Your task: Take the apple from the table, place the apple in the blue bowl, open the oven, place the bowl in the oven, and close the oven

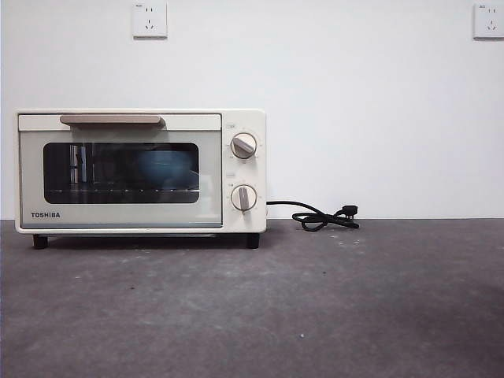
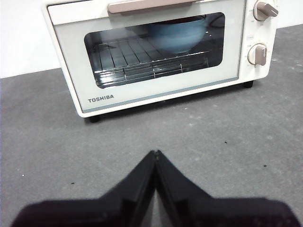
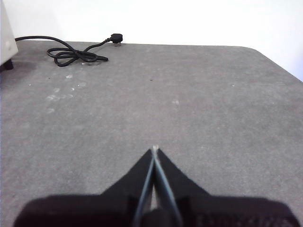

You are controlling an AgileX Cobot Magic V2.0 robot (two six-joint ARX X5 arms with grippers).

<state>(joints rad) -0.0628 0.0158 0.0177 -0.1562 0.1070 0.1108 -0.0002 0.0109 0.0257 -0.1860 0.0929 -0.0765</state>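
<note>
Cream-white Toshiba toaster oven (image 1: 140, 171) stands shut at 10 o'clock on the dark grey table (image 1: 315, 307). Light matte blue bowl (image 2: 177, 34) sits on its rack; apple unseen. Left gripper (image 2: 155, 152) and right gripper (image 3: 155, 148) both pinched closed, empty. Bowl likely rigid, smooth; take by rim.

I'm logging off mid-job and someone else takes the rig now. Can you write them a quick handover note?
Left pincer: shut, empty, above the table in front of the oven.
Right pincer: shut, empty, over bare table near the black cord.
Blue bowl: on the rack inside the oven, seen through the glass. The apple cannot be made out behind the glass.
Oven door: closed.
Done: bowl in the oven, door shut.
Left: nothing visible, beyond confirming the apple is in the bowl.
</note>
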